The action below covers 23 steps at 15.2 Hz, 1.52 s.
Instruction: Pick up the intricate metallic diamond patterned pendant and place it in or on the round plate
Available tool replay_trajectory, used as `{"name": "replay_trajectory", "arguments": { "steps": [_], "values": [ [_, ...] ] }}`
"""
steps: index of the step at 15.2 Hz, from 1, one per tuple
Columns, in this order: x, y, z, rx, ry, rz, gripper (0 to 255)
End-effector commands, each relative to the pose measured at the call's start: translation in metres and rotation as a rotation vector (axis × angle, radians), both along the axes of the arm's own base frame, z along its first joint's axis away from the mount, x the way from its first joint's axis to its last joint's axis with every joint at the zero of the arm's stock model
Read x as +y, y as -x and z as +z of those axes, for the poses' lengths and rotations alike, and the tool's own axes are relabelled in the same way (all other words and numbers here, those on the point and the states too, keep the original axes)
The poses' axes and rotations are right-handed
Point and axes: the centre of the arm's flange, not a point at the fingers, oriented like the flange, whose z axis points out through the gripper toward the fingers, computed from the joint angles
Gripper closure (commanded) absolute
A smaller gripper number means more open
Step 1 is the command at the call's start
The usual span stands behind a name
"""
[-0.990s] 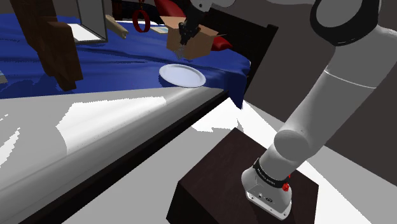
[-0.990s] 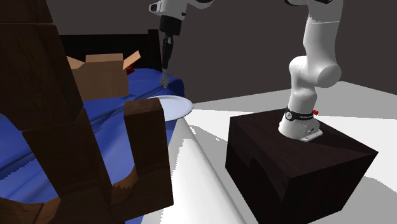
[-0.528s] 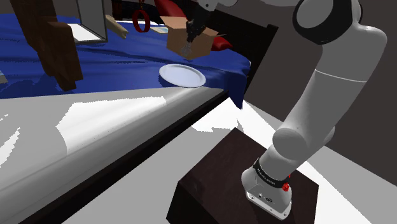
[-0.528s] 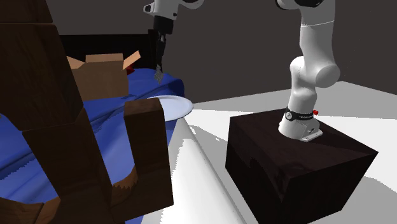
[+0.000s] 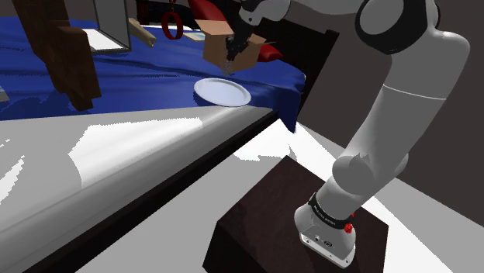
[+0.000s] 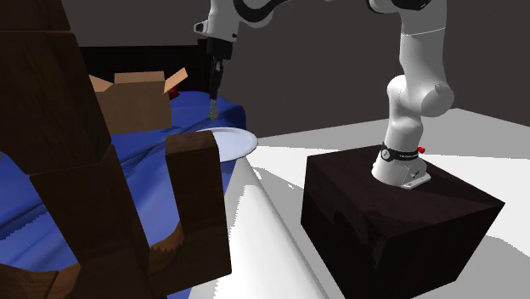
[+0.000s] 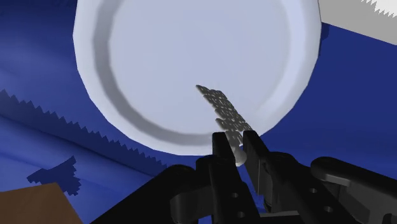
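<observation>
A: Noted blue bedcover (image 5: 140,81), cardboard box (image 5: 213,48) behind, white round plate (image 7: 153,51) near the cover's edge. Status?
B: Found gripper (image 7: 234,137) clenched on the diamond-patterned metallic pendant (image 7: 222,111). Hung it above the plate, not touching, inside the rim on the gripper's side.
A: Risks?
B: Pinched at one end only, so likely to swing. Could slip out on a jerk. If released from that height, might bounce off or clip the rim and slide onto the cover.

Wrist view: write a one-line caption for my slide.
Black claw shut on a grey patterned pendant, held over the round white plate that lies on a blue cloth.
</observation>
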Motion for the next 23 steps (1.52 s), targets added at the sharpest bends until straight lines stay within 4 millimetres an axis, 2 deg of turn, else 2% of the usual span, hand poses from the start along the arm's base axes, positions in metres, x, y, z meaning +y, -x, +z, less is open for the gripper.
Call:
{"name": "replay_trajectory", "arguments": {
  "steps": [1, 12, 20, 21, 23],
  "values": [
    [0.000, -0.001, -0.011, -0.001, 0.000, 0.000, 255],
    [0.000, -0.001, -0.073, -0.001, 0.000, 0.000, 255],
    [0.000, -0.001, -0.073, 0.000, 0.000, 0.000, 255],
    [0.000, -0.001, -0.073, 0.000, 0.000, 0.000, 0],
    [0.000, -0.001, -0.073, 0.000, 0.000, 0.000, 0]
  ]
}}
